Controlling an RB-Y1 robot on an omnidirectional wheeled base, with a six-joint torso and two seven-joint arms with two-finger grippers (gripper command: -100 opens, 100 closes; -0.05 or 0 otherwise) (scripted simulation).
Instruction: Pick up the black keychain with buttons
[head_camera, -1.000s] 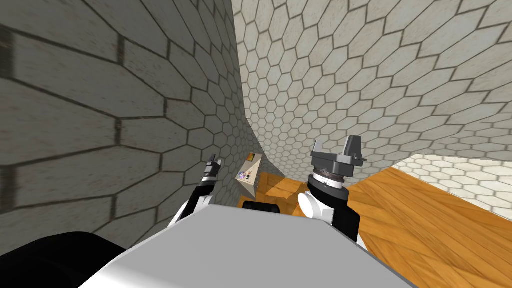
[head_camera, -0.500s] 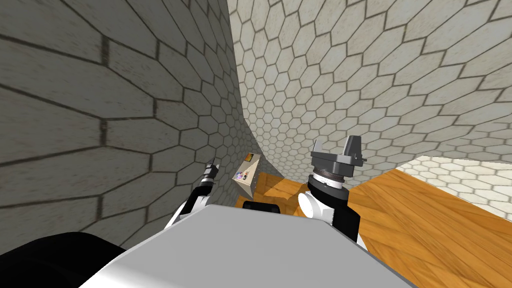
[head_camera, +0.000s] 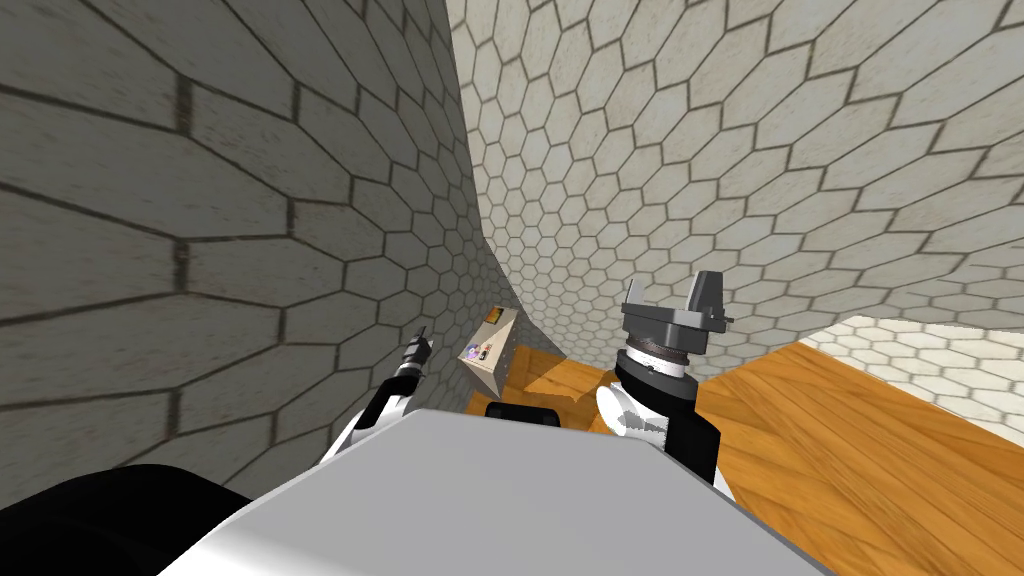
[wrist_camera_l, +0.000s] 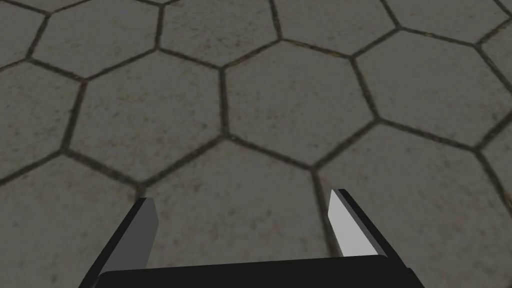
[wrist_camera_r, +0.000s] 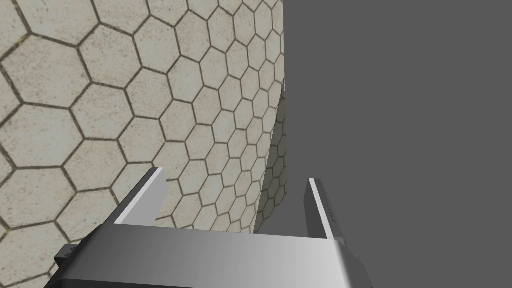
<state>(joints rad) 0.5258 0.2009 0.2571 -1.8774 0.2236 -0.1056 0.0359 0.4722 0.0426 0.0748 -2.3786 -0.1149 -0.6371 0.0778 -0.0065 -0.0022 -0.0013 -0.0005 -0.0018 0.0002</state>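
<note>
Beige, box-shaped stand (head_camera: 497, 372) at twelve o'clock, in a corner of matt hex-tiled walls (head_camera: 700, 150) over glossy wood-grain floor (head_camera: 850, 440). A small dark speck on its top is judged the keychain (head_camera: 485, 349) (buttons too small to confirm). Left gripper (head_camera: 417, 346), at the stand's nine o'clock, and right gripper (head_camera: 672, 296), at three o'clock, are both spread wide and empty. Step in hand: approach. The next move calls for closing in and lowering the left hand.

So the small pale box-shaped cabinet (head_camera: 497, 372) sits on the orange wood floor (head_camera: 850, 430), in the corner where the hexagon-tiled walls (head_camera: 700, 150) meet, between my left gripper (head_camera: 421, 339) and right gripper (head_camera: 670, 290); tiny items (head_camera: 477, 351) on top.
</note>
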